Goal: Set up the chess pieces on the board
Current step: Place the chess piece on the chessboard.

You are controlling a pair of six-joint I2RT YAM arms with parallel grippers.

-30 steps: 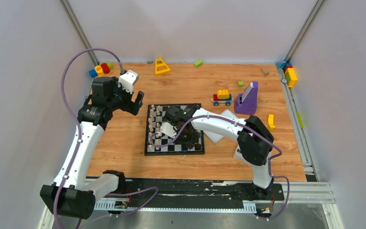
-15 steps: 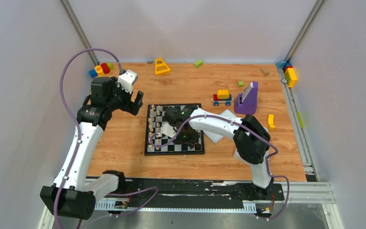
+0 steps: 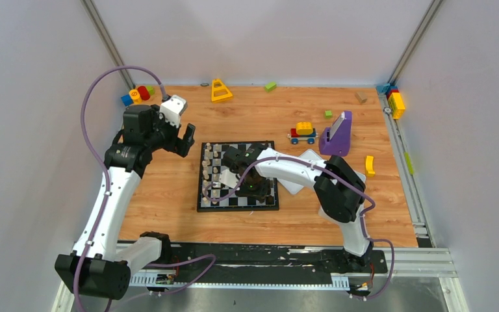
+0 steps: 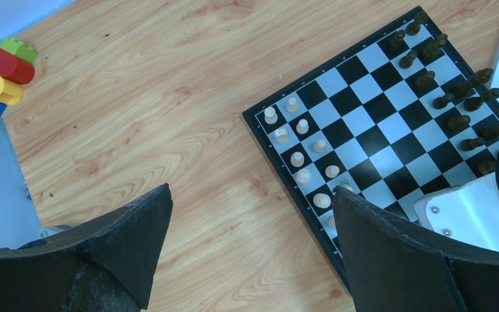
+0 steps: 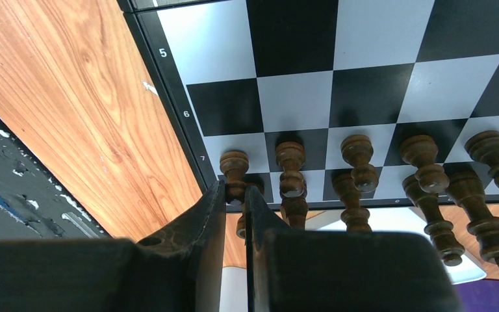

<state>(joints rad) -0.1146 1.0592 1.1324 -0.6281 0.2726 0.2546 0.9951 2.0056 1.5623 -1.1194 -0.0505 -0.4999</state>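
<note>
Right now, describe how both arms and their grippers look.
Both arms have white links and black joints: left arm, right arm. A purple cable runs along each. The left gripper has broad black wedge-shaped fingers; the right gripper has the same. A white camera block sits on the left wrist.

Brightly and evenly lit from overhead, with no hard shadows anywhere. Only faint, soft shade under the arms on the wooden table [image 3: 253, 117]. From the top camera: slightly soft, the chess pieces [image 3: 213, 170] too small to resolve. From the left wrist: crisp on the board [image 4: 377, 123], murky on the black fingers of the left gripper [image 4: 252, 194]. From the right wrist: sharp on the dark pawn [image 5: 234, 170], mild sheen on pale squares, scuffs visible on the right gripper [image 5: 243, 195].
</note>
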